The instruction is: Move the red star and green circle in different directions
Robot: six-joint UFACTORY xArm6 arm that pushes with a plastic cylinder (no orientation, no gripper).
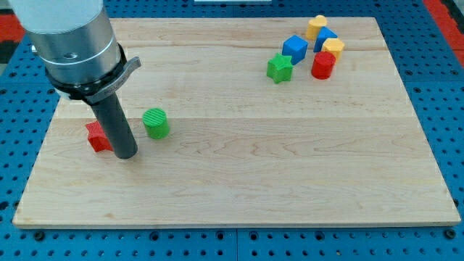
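The red star [96, 135] lies near the board's left edge, partly hidden behind my dark rod. The green circle [156, 123] stands a little to the right of it. My tip [127, 155] rests on the board between the two, just right of the red star and below-left of the green circle. It looks close to or touching the star and is apart from the circle.
At the view's top right is a cluster: a green star [280, 68], a blue cube [294, 48], a second blue block [325, 37], a red cylinder [323, 64] and two yellow blocks [316, 26] [334, 48]. The wooden board [239, 181] lies on a blue perforated table.
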